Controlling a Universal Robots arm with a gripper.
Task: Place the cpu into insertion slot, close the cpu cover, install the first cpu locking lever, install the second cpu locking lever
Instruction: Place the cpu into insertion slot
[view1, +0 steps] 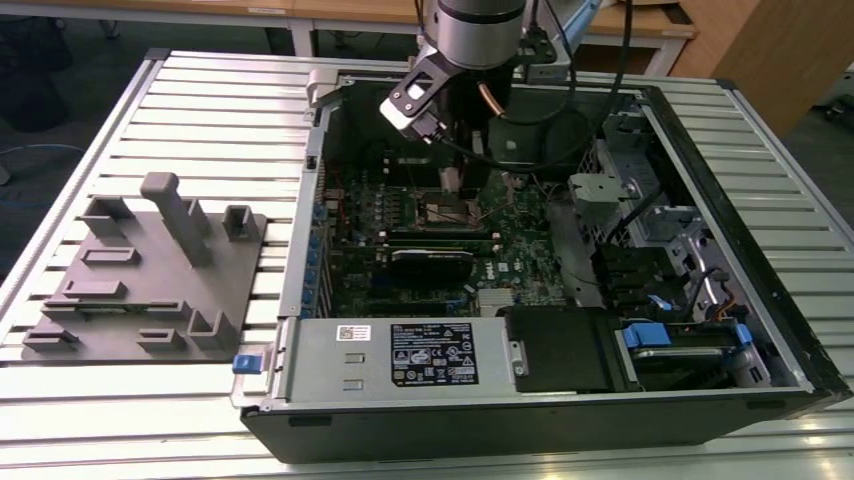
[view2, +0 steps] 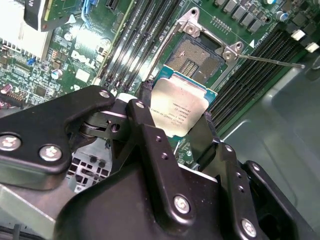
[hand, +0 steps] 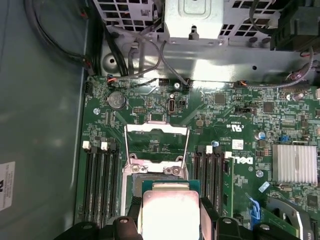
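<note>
A: Jaws first.
B: The gripper (view2: 176, 105) is pinching the chip (view2: 183, 114) by two opposite edges, with one black finger (view2: 144, 102) on each side. The chip's silver top faces up. The first wrist view shows the same hold, the chip (hand: 170, 212) sitting square between the jaws.

A: Where is the chip relative to its seat?
B: It is directly over the near edge of the socket (view2: 197, 59). In the second wrist view it looks slightly tilted. I cannot tell if it touches the socket.

A: And the socket?
B: It is bare, with the dark contact field exposed just past the jaws. Part of it shows beside the chip in the first wrist view (hand: 131, 186).

A: The cover?
B: The cover (hand: 156, 128) is swung up and open, standing at the socket's far side beyond the jaws. A thin lever rod (view2: 270, 61) juts out sideways, unlatched.

A: What is farther out?
B: Long black memory slots (hand: 100, 180) flank the jaws on both sides. A finned heat sink (hand: 295, 162) sits well off to one side. In the exterior view the gripper (view1: 451, 182) reaches down into an open computer case (view1: 767, 300), which lies on a slatted table (view1: 200, 110). A grey fixture block (view1: 147, 270) rests on the table outside the case.
</note>
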